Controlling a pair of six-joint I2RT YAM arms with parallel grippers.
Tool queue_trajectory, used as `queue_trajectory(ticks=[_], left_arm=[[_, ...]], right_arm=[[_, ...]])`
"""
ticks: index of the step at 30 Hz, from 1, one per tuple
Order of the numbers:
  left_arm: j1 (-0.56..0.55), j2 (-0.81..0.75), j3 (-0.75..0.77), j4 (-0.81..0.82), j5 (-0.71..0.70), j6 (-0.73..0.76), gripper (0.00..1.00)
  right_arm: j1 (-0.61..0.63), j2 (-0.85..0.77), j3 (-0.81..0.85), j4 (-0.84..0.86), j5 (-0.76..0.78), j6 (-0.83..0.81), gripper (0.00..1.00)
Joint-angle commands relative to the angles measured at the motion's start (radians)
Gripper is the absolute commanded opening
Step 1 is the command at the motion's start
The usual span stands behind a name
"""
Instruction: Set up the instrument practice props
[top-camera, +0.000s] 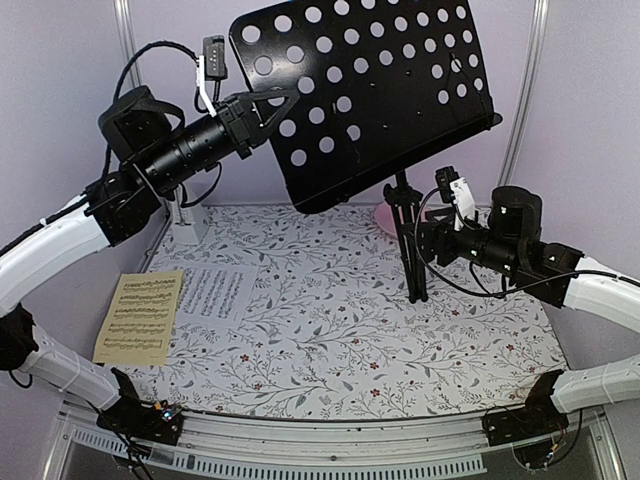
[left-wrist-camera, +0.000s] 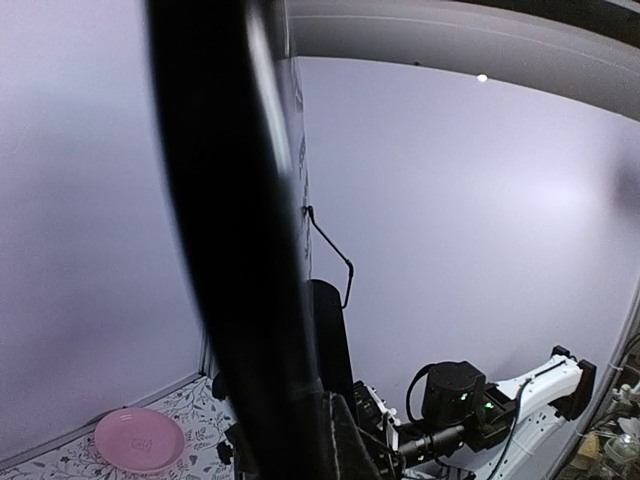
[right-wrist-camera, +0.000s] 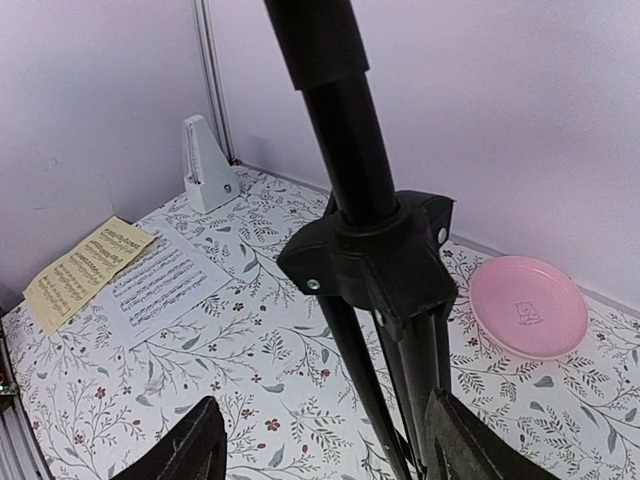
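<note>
The music stand (top-camera: 380, 150) is black, its wide tray punched with rows of round holes and tilted steeply, its left side hanging lower. Its pole runs down to a chunky collar, below which the tripod legs are folded together, the foot on the desk (top-camera: 330, 330) at the right rear, just in front of a pink plate (right-wrist-camera: 528, 305). The left claw (top-camera: 283, 100) is clamped on the tray's left edge; the right claw (right-wrist-camera: 325, 440) stands wide, one finger on each side of the folded legs. A yellowish page (top-camera: 140, 315) and a white page (top-camera: 215, 293) lie flat, side by side, near the desk's left edge, and a pale-grey metronome (right-wrist-camera: 205, 155) stands in the rear left corner. Floral cloth stretches between pages and stand. The pages show staves only; the plate's small print is unreadable.
</note>
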Motion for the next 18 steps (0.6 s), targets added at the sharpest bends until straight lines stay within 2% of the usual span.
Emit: queue_trajectory(ticks=[1,6,10,18], left_arm=[[0.015,-0.032,0.092,0.192,-0.002,0.040,0.00],[0.014,-0.024,0.105,0.192,0.007,0.040,0.00],[0.015,-0.019,0.108,0.192,0.012,0.038,0.00],[0.014,0.002,0.136,0.185,0.015,0.039,0.00]], right_arm=[[-0.062,-0.007,-0.017,0.053,0.017,-0.025,0.69],[-0.210,0.018,-0.029,0.099,-0.201,-0.006,0.69],[-0.250,0.101,0.027,0.100,-0.373,-0.032,0.68],[-0.249,0.140,0.076,0.091,-0.475,-0.090,0.66]])
